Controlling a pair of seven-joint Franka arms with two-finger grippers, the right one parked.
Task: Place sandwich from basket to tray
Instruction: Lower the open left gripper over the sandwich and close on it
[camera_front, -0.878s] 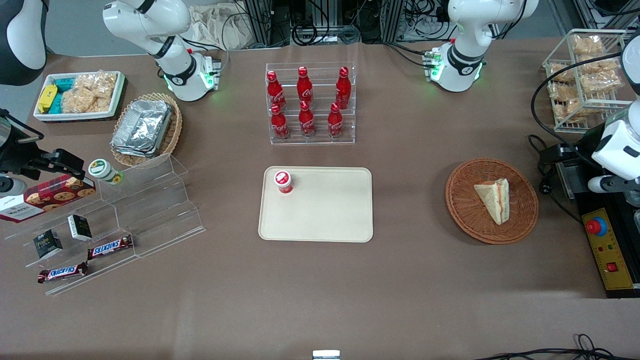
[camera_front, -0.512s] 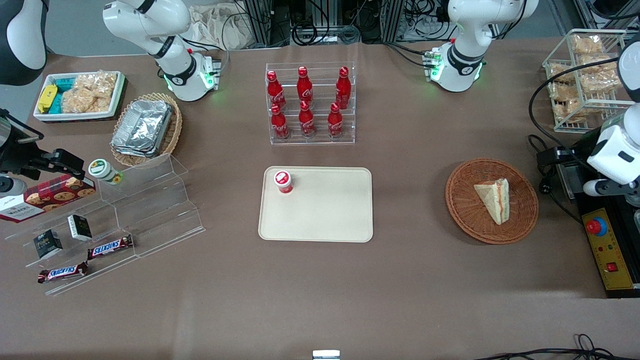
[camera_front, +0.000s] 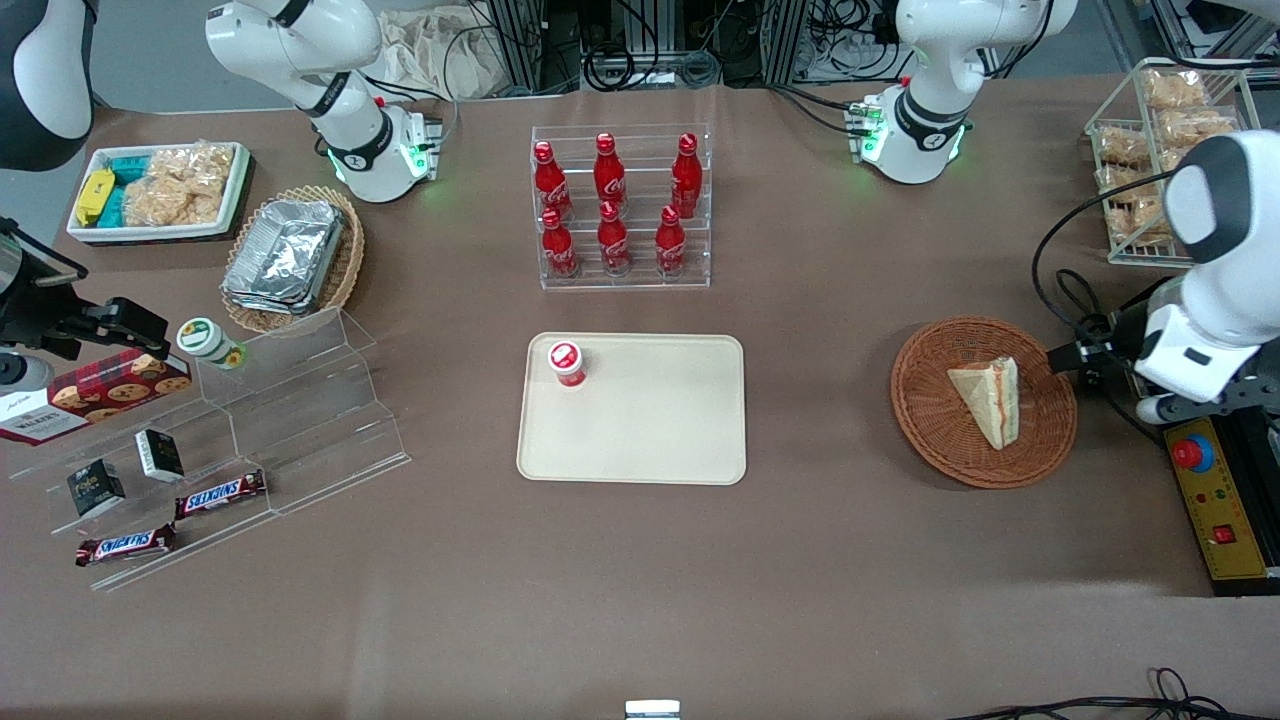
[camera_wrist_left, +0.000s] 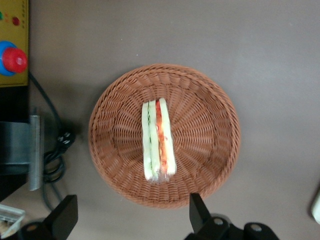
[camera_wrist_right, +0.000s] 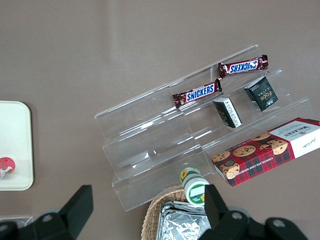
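One sandwich lies in your basket, near the desk's working-arm end, tray well apart. Your jaws have swung in above the basket, wide open, holding nothing.

Gripper hangs above the basket edge on the working arm's side, jaws spread wide. Sandwich lies alone in the basket, open above. Bare counter runs between basket and tray. One red-capped bottle stands on a tray corner; remaining tray surface unobstructed.
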